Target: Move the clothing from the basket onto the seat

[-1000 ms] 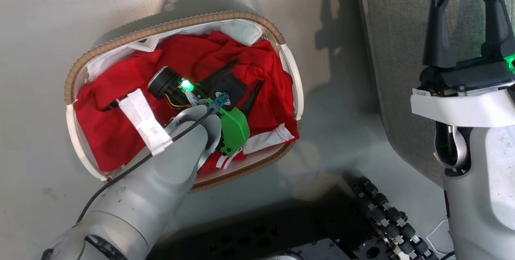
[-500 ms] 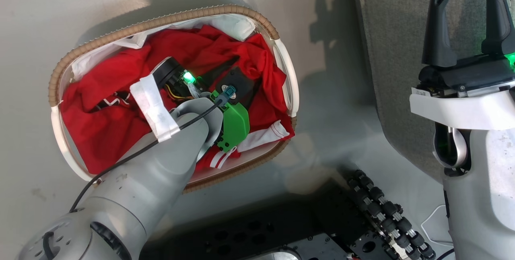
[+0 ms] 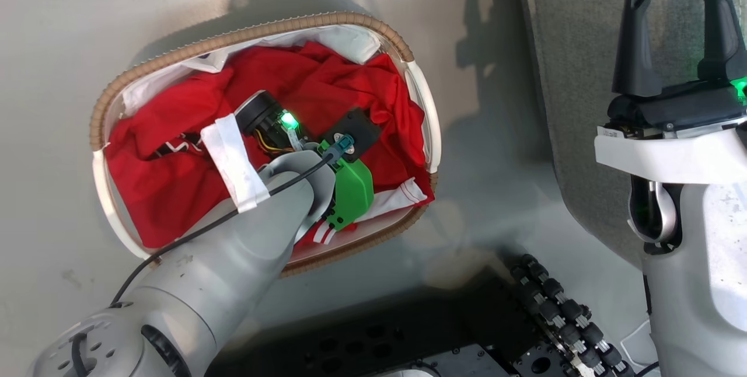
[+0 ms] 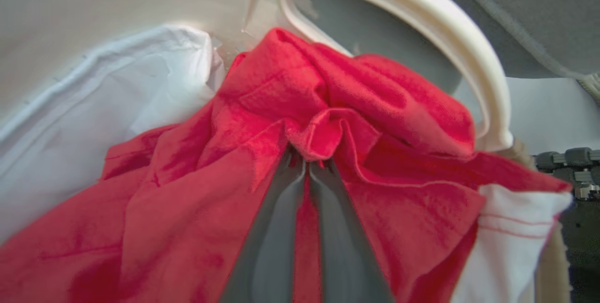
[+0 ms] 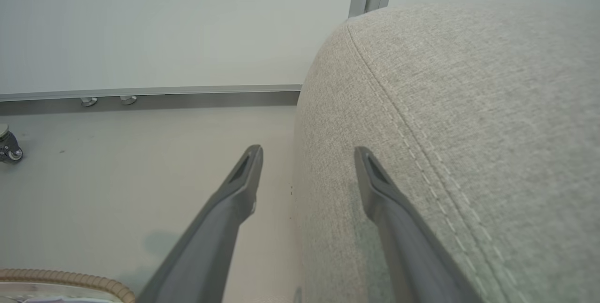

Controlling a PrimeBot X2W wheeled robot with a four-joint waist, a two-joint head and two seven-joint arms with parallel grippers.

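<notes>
A fold of the red clothing [image 4: 375, 106] is pinched by the left gripper [image 4: 307, 162] inside the basket [image 3: 262, 31]; the fingers of the right gripper [image 5: 308, 153] are spread wide near the seat [image 5: 468, 106].

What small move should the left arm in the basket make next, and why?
Probably lift the left gripper straight up: its jaws are shut on a fold of the red clothing, which lies inside the basket, not yet on the seat.

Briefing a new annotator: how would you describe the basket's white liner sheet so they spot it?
Left of the big grey seat, an oval brown-rimmed basket stands on the floor. Along its far inner wall, behind the red clothing, lies the liner sheet: glossy, crinkled, plain white, unlike the garments' stitched trim.
</notes>
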